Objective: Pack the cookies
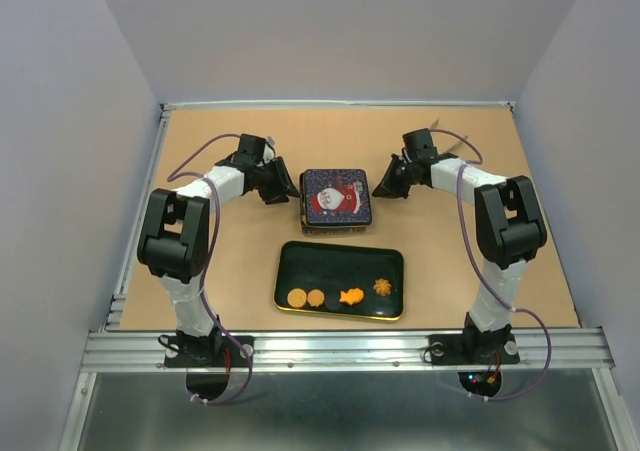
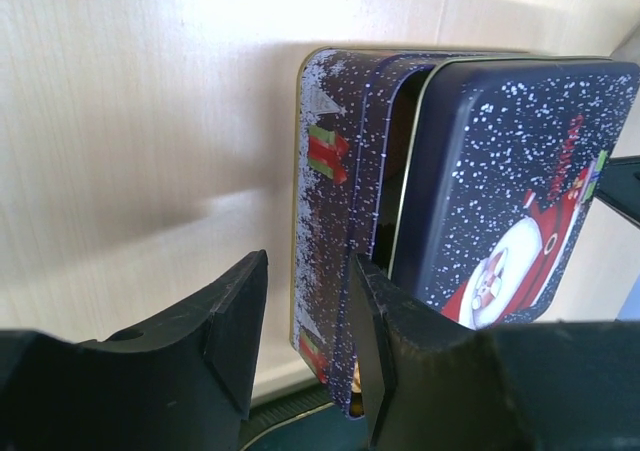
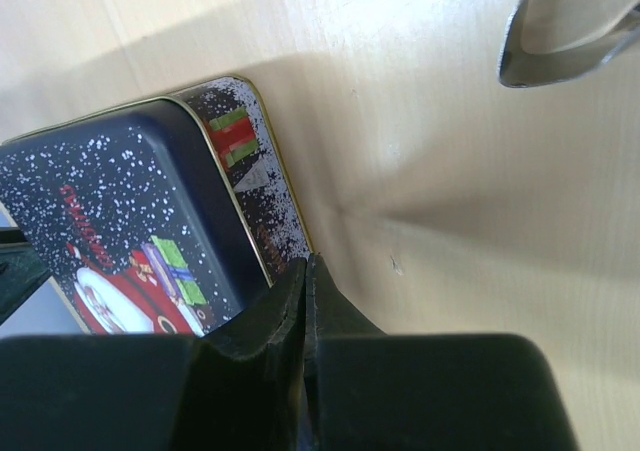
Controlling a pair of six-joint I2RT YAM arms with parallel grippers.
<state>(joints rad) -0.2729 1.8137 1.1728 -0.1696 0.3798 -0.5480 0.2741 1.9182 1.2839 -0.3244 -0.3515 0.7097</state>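
Note:
A dark blue tin (image 1: 335,199) with a Santa lid stands mid-table. In the left wrist view the lid (image 2: 510,191) sits askew over the tin's base (image 2: 335,171), with a dark gap between them. My left gripper (image 1: 290,188) is open at the tin's left side, and its fingers straddle the base wall (image 2: 305,311). My right gripper (image 1: 383,185) is shut and empty, with its tips against the tin's right side (image 3: 306,263). Several cookies lie on a black tray (image 1: 340,261): two orange rounds (image 1: 306,297), an orange fish shape (image 1: 350,296) and a brown swirl (image 1: 382,287).
A shiny metal spoon-like object (image 3: 570,31) lies on the table beyond the right gripper. The tray sits just in front of the tin. Grey walls enclose the table on three sides, and an aluminium rail (image 1: 340,349) runs along the near edge.

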